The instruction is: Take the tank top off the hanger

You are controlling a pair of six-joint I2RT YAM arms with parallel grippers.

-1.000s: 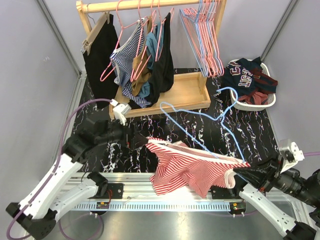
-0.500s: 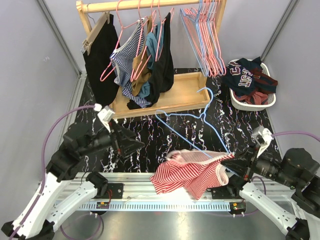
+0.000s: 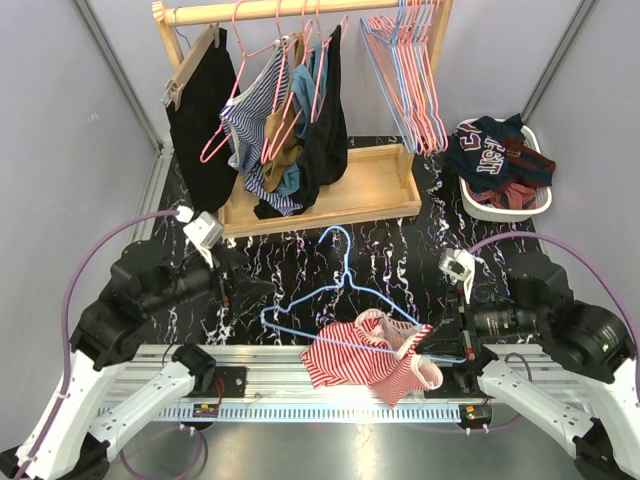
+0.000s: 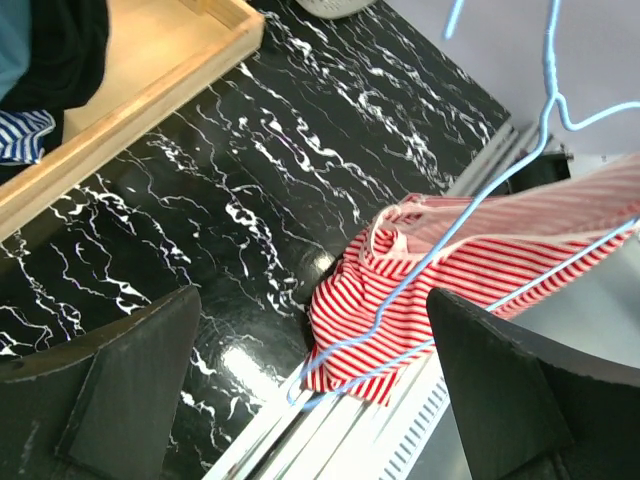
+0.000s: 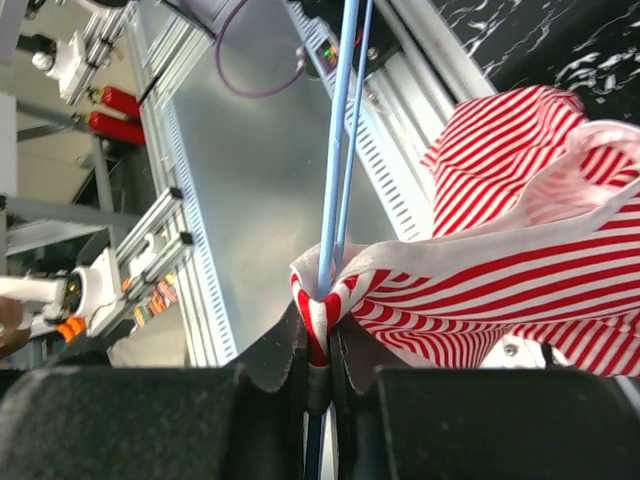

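Stripes of the tank top (image 3: 365,360) hung bunched at the near edge of the table (image 3: 300,255), over the rail, draped on the hanger (image 5: 335,150). My right claw (image 5: 318,345) was pressed nearly together, pinching a fold of white-edged cloth along with the blue wire. My left claw (image 3: 264,292) stood spread wide and empty, apart from the cloth, above the black marble.

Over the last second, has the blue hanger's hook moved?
Yes. The hook of the blue hanger swung left, from near the white basket to before the wooden rack.
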